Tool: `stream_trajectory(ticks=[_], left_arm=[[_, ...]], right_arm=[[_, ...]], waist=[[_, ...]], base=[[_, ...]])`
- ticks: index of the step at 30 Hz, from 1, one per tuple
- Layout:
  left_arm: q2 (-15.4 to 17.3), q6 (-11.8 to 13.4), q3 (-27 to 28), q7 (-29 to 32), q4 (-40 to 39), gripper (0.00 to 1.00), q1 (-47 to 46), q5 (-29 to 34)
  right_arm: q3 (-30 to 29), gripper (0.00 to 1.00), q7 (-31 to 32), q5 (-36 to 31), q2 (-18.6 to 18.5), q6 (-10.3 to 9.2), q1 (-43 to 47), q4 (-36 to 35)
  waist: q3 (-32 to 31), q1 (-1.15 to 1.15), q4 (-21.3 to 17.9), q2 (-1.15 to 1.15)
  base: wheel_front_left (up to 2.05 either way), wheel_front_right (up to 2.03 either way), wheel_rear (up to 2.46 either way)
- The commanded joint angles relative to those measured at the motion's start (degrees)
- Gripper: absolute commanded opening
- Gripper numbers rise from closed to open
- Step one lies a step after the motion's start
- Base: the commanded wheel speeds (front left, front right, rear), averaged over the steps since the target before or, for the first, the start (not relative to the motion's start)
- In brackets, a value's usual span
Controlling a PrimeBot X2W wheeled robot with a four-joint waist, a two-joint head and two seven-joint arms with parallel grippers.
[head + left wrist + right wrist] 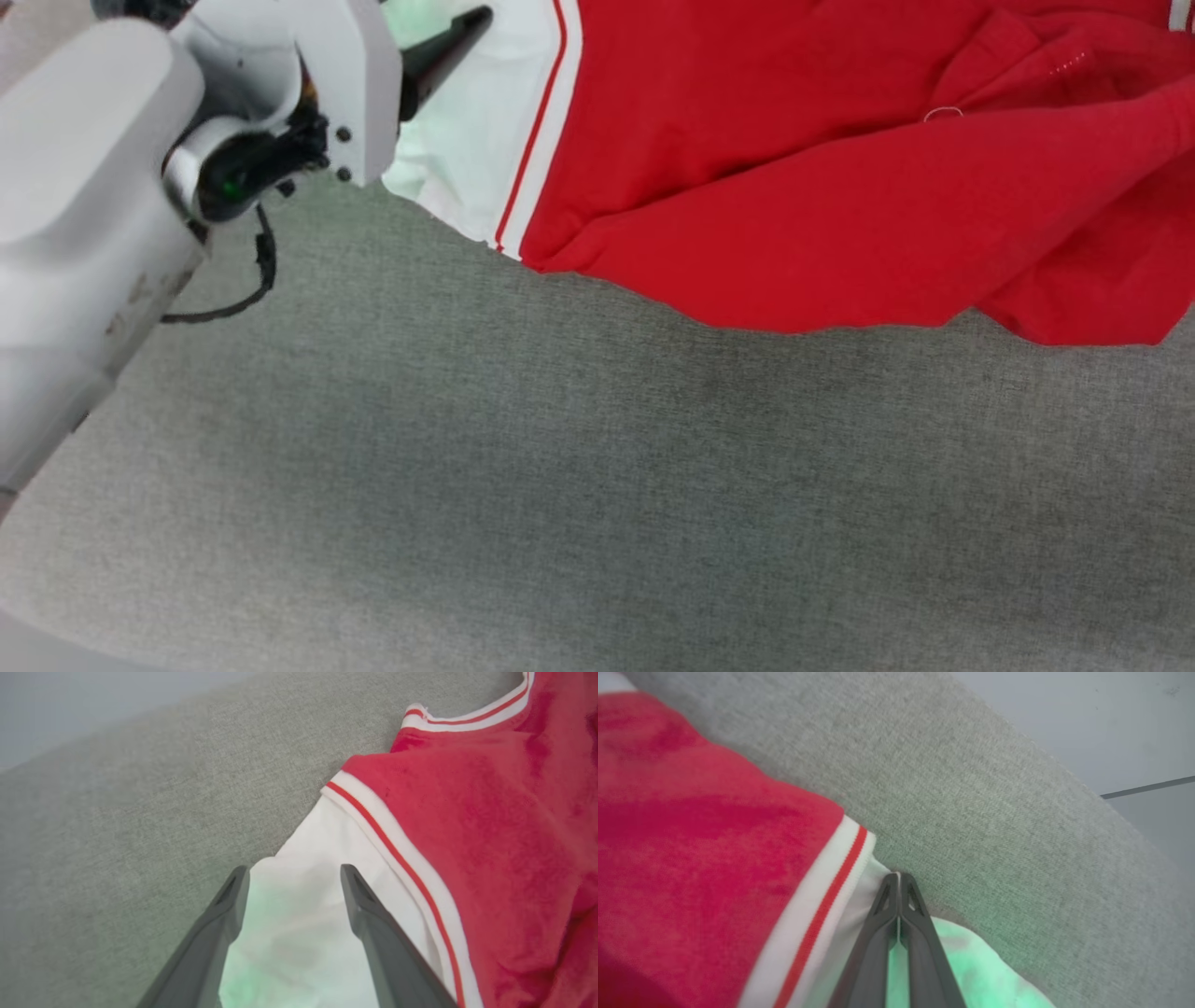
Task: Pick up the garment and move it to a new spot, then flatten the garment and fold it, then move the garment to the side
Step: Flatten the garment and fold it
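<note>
The surface, a flat expanse of grey woven fabric, lies bare across the near half of the head view. A pale strip of floor shows past its near left corner. Farther back lies the garment, a red sleeveless jersey with white-and-red striped trim and a white inner lining. It is rumpled along the far side of the surface, from left of centre to the right edge, its red body creased in broad folds. The white lining is turned out at the garment's left end. At the far left, the pale forearm of the left arm reaches over that lining, a thin black cable looping below its wrist. The left gripper has its two dark fingers spread apart over the white lining, just beside the striped trim; contact with the cloth cannot be told. The right gripper has its fingers pressed together, pinching the edge of the white lining near the striped trim. Past the surface's edge, both wrist views show pale grey floor, crossed in the right wrist view by one dark line.
</note>
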Motion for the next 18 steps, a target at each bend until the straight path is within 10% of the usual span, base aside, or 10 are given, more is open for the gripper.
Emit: stream_trajectory(ticks=[1,14,15,18], left_arm=[[-0.1,0.1,-0.9,0.8,0.5,1.00,-0.8,-0.5],[-1.0,0.1,-9.0,7.3,5.0,1.00,-4.5,-6.6],[-0.9,0.0,-9.2,7.7,4.4,0.93,-4.3,-6.9],[-0.7,-0.1,-9.4,8.0,2.4,0.01,-3.8,-7.1]], right_arm=[[3.3,0.00,1.2,0.2,0.8,-0.10,6.7,4.5],[6.3,0.00,-0.3,1.7,2.6,-0.09,5.3,6.1],[6.5,0.00,-0.5,1.8,2.6,-0.09,5.2,6.2],[7.0,0.00,-0.8,2.3,2.8,-0.09,5.0,6.5]], waist=[[0.5,0.00,-0.5,0.00],[2.4,0.00,-2.4,0.00],[2.4,0.00,-2.4,0.00],[2.3,0.00,-2.4,0.00]], base=[[0.00,0.00,0.00],[0.00,0.00,0.00],[0.00,0.00,0.00],[0.00,0.00,0.00]])
